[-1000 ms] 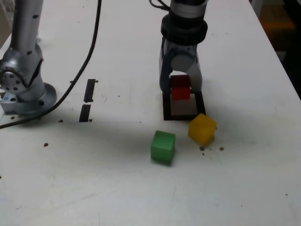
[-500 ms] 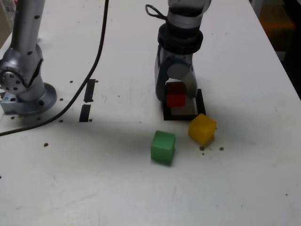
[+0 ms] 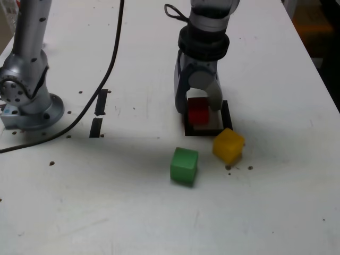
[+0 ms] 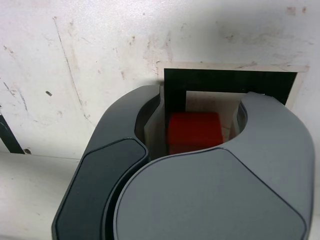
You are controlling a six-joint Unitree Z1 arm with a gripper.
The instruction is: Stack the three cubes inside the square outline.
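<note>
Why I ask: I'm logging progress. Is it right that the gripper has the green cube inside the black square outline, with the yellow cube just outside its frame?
Not quite: the cube between the gripper jaws inside the square outline is the red cube, as both views show. The green cube sits apart, on the table. The yellow cube is indeed outside the frame.

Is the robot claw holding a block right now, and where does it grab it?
The gripper has the red cube between its jaws, by two opposite sides, over the square outline.

One cube [image 3: 199,111] is sitting inside the square outline [image 3: 227,118], btwn the hand [image 3: 197,106] jaws. Two other cubes [image 3: 229,145] [image 3: 184,166] are lying on the table [image 3: 265,202] just in front of the outline.
</note>
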